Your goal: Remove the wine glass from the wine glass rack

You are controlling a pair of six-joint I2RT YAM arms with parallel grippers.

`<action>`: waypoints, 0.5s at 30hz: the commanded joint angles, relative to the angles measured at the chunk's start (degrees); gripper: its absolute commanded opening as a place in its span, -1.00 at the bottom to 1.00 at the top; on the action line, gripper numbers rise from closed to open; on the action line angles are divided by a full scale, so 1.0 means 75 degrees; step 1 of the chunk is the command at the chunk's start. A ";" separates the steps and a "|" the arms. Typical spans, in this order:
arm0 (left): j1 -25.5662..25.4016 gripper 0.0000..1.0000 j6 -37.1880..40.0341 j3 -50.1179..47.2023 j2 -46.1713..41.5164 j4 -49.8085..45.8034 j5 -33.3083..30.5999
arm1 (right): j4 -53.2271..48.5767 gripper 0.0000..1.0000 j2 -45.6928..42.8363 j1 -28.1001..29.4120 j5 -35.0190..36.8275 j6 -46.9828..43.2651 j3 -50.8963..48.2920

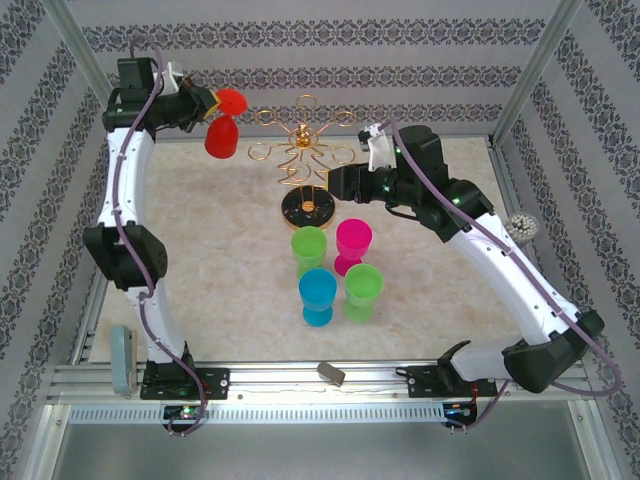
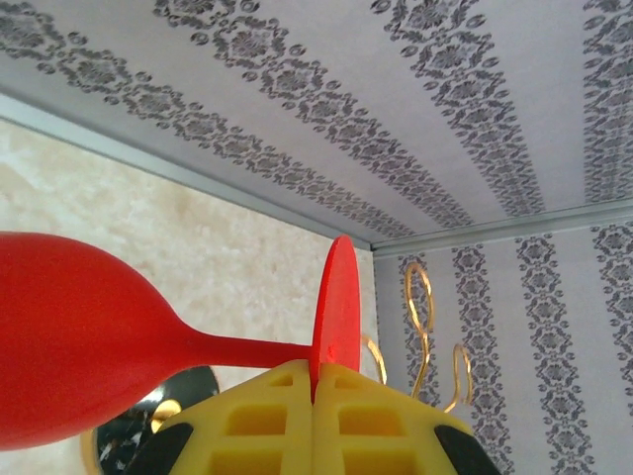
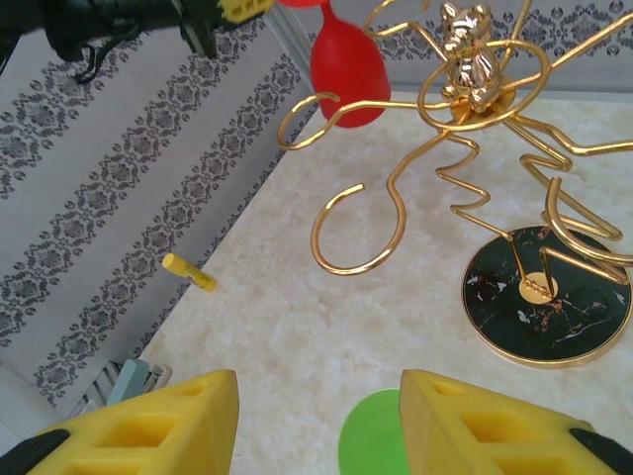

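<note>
The gold wire wine glass rack [image 1: 305, 165] with a round black base is seated on the beige marbled table [image 1: 215, 270]. The red wine glass [image 1: 222, 135] is suspended bowl-down just left of the rack arms. Its foot is pinched by the left gripper [image 2: 313, 426]. The right gripper [image 3: 318, 421] is held spread and empty near the rack arms.

Bare table [image 1: 220, 250] is left open to the left of the four cups [image 1: 309, 248]. The front of the wine glass rack [image 1: 308, 207] is blocked by those cups; its right side is taken up by the right gripper [image 3: 318, 406].
</note>
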 commanded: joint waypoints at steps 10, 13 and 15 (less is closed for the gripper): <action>0.0227 -1.00 0.0632 -0.4349 -0.3004 0.1444 -0.0196 | 0.0218 -0.05 -0.0274 -0.0310 -0.0726 0.0221 -0.0180; 0.0215 -1.00 0.0899 -0.5039 -0.3627 0.1214 -0.0350 | 0.0301 -0.05 -0.0195 -0.0339 -0.0882 0.0261 -0.0161; 0.0215 -1.00 0.1025 -0.5492 -0.4056 0.1029 -0.0344 | 0.0348 -0.05 -0.0148 -0.0333 -0.0971 0.0314 -0.0139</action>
